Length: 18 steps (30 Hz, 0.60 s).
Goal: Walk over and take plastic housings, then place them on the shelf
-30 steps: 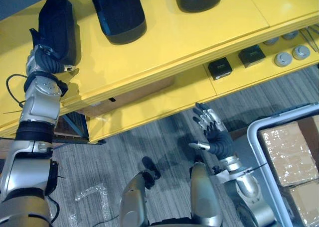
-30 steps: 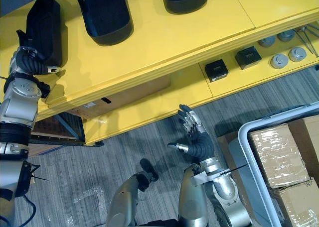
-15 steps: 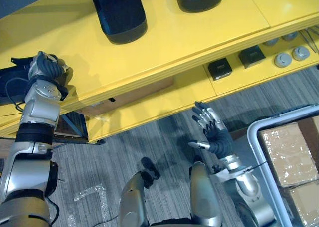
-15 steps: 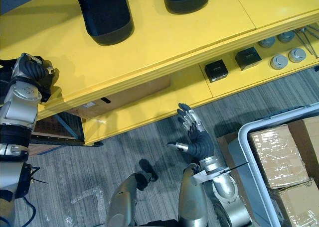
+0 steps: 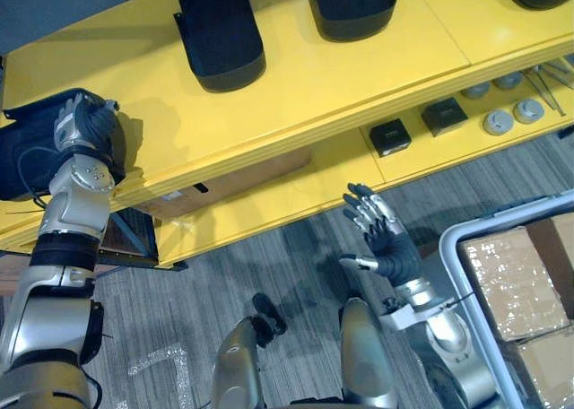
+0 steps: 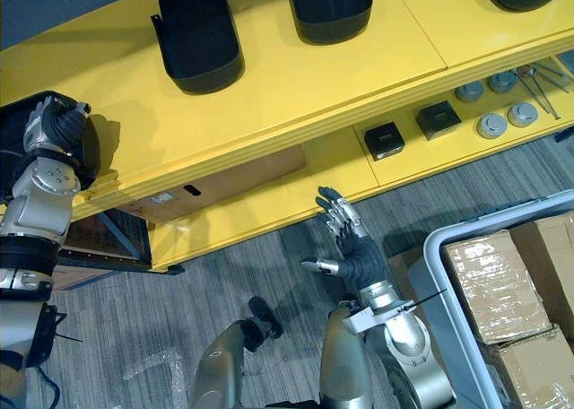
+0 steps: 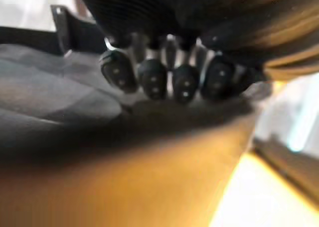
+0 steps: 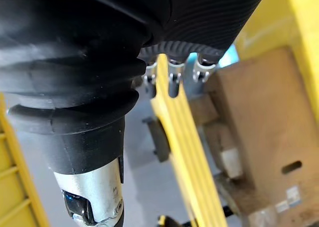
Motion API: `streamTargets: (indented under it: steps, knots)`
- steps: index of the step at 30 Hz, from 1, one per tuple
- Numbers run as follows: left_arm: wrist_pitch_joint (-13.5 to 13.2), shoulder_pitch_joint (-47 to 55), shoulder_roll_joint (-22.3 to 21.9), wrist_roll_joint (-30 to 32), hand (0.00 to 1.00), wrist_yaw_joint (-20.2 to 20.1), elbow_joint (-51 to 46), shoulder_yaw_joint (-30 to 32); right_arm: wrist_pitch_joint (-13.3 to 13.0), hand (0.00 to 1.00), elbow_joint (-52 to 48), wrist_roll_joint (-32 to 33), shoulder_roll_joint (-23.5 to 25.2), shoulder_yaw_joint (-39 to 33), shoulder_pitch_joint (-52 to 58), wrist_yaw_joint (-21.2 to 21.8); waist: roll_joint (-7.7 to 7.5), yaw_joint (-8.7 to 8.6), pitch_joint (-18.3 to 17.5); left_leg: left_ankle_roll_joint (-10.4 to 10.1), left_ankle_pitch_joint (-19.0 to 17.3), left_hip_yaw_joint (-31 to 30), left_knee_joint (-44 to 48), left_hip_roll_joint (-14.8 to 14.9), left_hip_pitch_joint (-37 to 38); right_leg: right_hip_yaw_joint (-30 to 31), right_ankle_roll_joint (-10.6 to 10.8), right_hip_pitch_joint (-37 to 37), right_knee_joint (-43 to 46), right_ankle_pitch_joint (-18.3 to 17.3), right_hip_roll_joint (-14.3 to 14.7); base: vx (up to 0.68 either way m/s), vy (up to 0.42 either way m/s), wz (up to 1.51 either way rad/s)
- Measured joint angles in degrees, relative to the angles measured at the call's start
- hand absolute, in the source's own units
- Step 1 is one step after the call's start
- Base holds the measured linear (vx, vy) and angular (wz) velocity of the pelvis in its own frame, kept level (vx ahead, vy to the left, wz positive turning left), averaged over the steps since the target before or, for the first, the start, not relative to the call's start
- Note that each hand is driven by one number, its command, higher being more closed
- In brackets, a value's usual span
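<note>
**Left hand on a housing at the shelf's end**

The left hand (image 5: pixel 83 122) is at about 10 o'clock in the head view. Its fingers (image 7: pixel 152 77) are curled over the rim of a black housing (image 5: pixel 27 153) at the far left end of the yellow shelf (image 5: pixel 341 77). Other housings (image 5: pixel 220 34) stand on the shelf toward 12 o'clock. The right hand (image 5: pixel 384 243) hangs at about 5 o'clock, before the lower shelf (image 5: pixel 296 189), fingers spread and holding nothing. A grey bin (image 5: pixel 448 248) with wrapped cartons (image 5: pixel 513 279) is at 4 o'clock

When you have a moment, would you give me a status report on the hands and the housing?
Left hand shut on black housing at shelf top's left end. Right hand open, empty. Nothing in the way.
</note>
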Motion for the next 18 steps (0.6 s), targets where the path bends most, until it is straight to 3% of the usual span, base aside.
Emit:
streamTargets:
  steps: [3, 7, 11, 12, 16, 18]
  knots:
    - [-2.37, 2.53, 2.78, 0.61, 1.0, 1.45, -2.08, -0.93, -0.37, 0.0, 0.17, 0.85, -0.41, -0.14, 0.89, 0.52, 0.0, -0.04, 0.0, -0.03, -0.05, 0.7, -0.11, 0.0, 0.7, 0.64, 0.03, 0.1, 0.1, 0.01, 0.02, 0.03, 0.007, -0.1]
    - [-3.53, 3.06, 4.94, 4.08, 1.0, 2.21, -4.16, -2.32, -0.69, 0.0, 0.99, 1.48, -1.18, -0.37, 1.38, 1.08, 0.0, -0.02, 0.0, -0.03, -0.04, 0.65, -0.06, 0.0, 0.71, 0.61, 0.05, 0.15, 0.19, 0.02, 0.01, 0.01, 0.0, -0.01]
    - [-3.19, 3.06, 5.31, 4.05, 1.0, 2.1, -4.89, -2.59, -0.75, 0.0, 2.26, 1.51, -1.36, -0.36, 1.48, 1.14, 0.0, -0.05, 0.0, -0.03, -0.05, 0.62, -0.03, -0.07, 0.69, 0.6, 0.12, 0.18, 0.16, 0.07, -0.06, 0.0, 0.0, 0.0]
    - [-2.92, 3.06, 5.31, 4.05, 0.0, 2.05, -4.89, -2.68, -0.75, 0.0, 2.55, 1.52, -1.4, -0.35, 1.5, 1.14, 0.01, -0.05, 0.0, -0.03, -0.05, 0.61, -0.03, -0.07, 0.67, 0.59, 0.13, 0.17, 0.14, 0.07, -0.06, 0.0, 0.0, 0.0]
    - [0.14, 3.08, 5.31, 4.36, 0.0, 1.39, -4.81, -2.8, -0.75, 0.0, 2.71, 1.56, -1.43, -0.34, 1.83, 1.14, 0.01, -0.09, 0.01, 0.0, -0.07, 0.57, 0.04, -0.05, 0.45, 0.53, 0.23, 0.13, -0.14, 0.14, -0.05, 0.0, 0.0, 0.0]
    - [0.46, 3.04, 5.31, 4.59, 0.0, 1.31, -4.79, -3.45, -0.75, 0.0, 2.7, 1.62, -1.42, -0.33, 1.79, 1.12, 0.03, -0.17, 0.01, 0.18, -0.24, 0.38, 0.55, 0.17, -0.06, 0.37, 0.24, -0.04, -0.17, 0.15, 0.02, 0.0, 0.0, 0.0]
